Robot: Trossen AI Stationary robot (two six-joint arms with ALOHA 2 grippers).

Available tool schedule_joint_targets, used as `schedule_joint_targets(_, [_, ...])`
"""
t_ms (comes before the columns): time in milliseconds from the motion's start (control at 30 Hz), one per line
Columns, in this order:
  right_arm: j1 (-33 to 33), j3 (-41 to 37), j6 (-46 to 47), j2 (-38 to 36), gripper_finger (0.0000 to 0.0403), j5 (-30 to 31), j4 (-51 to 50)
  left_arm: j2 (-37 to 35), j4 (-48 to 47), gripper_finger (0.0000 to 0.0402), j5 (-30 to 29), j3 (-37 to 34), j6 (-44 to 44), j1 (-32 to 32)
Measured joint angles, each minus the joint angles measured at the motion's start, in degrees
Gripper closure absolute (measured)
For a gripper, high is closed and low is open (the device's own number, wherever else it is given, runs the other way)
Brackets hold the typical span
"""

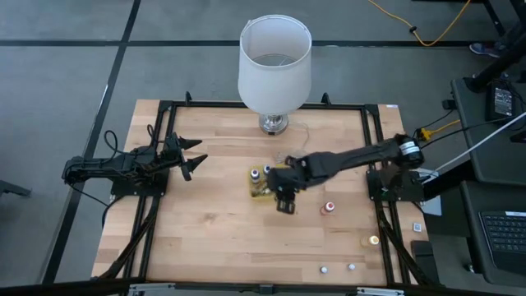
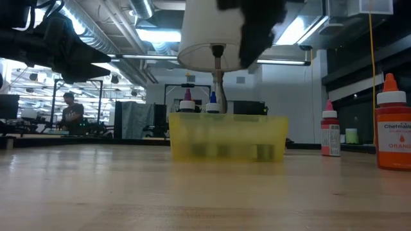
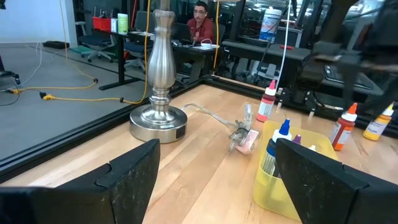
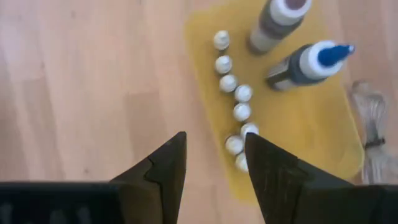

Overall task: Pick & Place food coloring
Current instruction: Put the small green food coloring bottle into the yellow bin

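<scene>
Your right hand (image 4: 211, 155), fingers apart and empty, hangs over the tray (image 4: 311, 124); loose bottles (image 1: 329, 207) stand beside it, far from the open left hand (image 1: 191, 156).

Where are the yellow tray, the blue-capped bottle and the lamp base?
yellow tray (image 4: 311, 118), right wrist view, bare floor.
blue-capped bottle (image 4: 308, 63), right wrist view, its body.
lamp base (image 3: 158, 122), left wrist view, round metal foot.

In the high view, the tray (image 1: 261, 191) sits mid-frame on the surface (image 1: 205, 230) with bottles (image 1: 256, 174) inside, the lamp (image 1: 274, 70) above it. Loose bottles (image 1: 329, 207) lie toward lower right.
</scene>
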Motion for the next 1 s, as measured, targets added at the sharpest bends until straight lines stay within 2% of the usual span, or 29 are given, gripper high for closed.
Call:
schedule_joint_targets(333, [16.4, 0.0, 16.4, -3.5, 0.0233, 0.1, -6.8, 0.0, 0.0, 0.0091, 0.0, 0.0, 0.0, 0.0])
schedule_joint_targets(567, [27.4, 0.0, 28.0, -3.3, 0.017, 0.1, -7.0, 0.0, 0.0, 0.0089, 0.0, 0.0, 0.0, 0.0])
schedule_joint_targets(700, [32.3, 0.0, 38.0, -2.9, 0.0145, 0.8, -8.0, 0.0, 0.0, 0.0089, 0.0, 0.0, 0.0, 0.0])
schedule_joint_targets(1000, [41.0, 0.0, 52.8, 1.7, 0.0154, 2.6, -7.6, 0.0, 0.0, 0.0091, 0.0, 0.0, 0.0, 0.0])
